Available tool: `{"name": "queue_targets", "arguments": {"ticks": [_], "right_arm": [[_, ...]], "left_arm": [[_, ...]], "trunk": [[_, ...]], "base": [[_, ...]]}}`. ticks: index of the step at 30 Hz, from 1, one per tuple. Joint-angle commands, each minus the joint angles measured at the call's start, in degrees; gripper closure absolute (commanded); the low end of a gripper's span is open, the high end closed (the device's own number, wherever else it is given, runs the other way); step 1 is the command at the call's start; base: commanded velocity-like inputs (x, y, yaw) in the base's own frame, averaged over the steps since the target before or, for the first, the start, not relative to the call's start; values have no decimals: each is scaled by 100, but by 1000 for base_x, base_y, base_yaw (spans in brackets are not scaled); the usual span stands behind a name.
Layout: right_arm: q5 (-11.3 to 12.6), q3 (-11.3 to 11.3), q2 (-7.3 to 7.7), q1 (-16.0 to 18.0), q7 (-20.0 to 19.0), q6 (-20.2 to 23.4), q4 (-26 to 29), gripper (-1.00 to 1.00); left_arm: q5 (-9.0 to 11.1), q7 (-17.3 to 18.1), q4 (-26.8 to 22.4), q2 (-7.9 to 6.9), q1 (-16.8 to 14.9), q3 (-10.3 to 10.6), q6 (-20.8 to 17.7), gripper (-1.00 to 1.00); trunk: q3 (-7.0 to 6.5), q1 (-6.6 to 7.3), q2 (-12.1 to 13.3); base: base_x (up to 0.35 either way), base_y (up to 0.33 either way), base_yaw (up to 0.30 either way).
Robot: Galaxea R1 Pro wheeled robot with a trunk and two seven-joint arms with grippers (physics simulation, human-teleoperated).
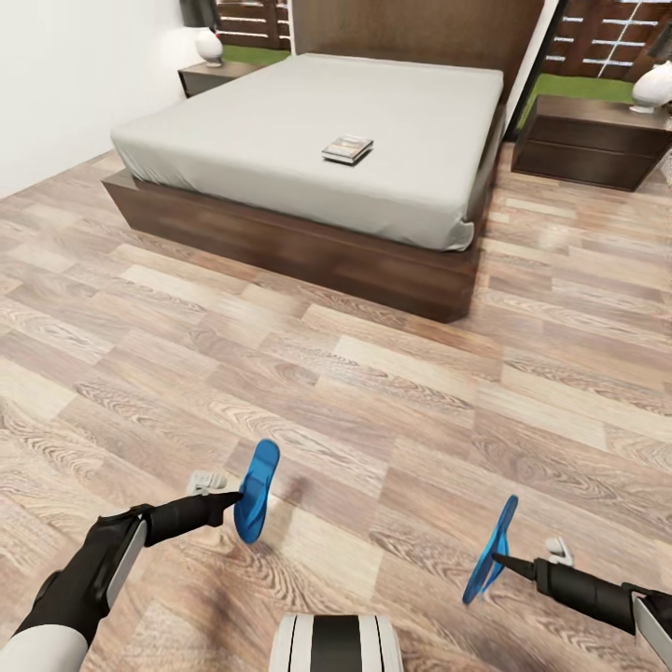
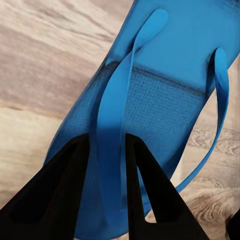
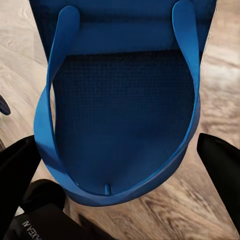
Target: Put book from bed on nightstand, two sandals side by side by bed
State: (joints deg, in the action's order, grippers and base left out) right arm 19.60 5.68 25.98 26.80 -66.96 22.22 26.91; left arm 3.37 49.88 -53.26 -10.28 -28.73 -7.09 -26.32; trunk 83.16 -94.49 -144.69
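The bedroom's wood-plank floor point(image 1: 392, 373) spreads beneath the robot, and ahead stands the bed point(image 1: 327, 131) with a nightstand point(image 1: 590, 140) at its right and another nightstand point(image 1: 213, 77) at its far left, each carrying a white lamp point(image 1: 651, 89). Each arm holds a blue sandal off the floor and well short of the bed: the left tool point(image 1: 231, 507) is clamped on the left sandal point(image 1: 256, 490), its dark fingers point(image 2: 65, 195) closed either side of the strap, while the right tool point(image 1: 499, 559) grips the right sandal point(image 1: 491, 551) across its width, held on edge. The book point(image 1: 347, 148) lies flat on the grey mattress, near the middle.
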Motion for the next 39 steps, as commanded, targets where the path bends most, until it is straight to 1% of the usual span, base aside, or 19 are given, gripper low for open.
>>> {"name": "queue_targets", "arguments": {"ticks": [1,6,9,16,25,31,39], "right_arm": [[22,9,-2,1,-6,54,4,100],[3,22,-5,1,8,55,34,100],[-7,24,-6,1,30,47,41,100],[-9,21,-7,1,34,45,42,100],[0,29,-6,1,2,52,48,100],[-9,30,-6,1,2,47,51,100],[-9,-12,-14,1,25,7,44,100]], "left_arm": [[22,4,-1,3,-1,-4,-49,100],[23,4,25,24,-1,4,-57,100],[24,4,110,86,-1,6,-58,100],[23,2,147,164,-1,6,-58,100],[24,-2,151,188,-1,6,-58,100],[23,-4,252,193,-1,3,-52,100],[24,-18,273,193,-1,-1,-45,100]], "trunk": [[-19,3,0],[-130,16,7],[-197,24,11],[-352,42,20],[-551,65,32],[-684,80,40],[-861,101,51]], "base": [[0,0,0],[0,0,0],[0,0,0],[0,0,0],[0,0,0],[0,0,0],[0,0,0]]}}
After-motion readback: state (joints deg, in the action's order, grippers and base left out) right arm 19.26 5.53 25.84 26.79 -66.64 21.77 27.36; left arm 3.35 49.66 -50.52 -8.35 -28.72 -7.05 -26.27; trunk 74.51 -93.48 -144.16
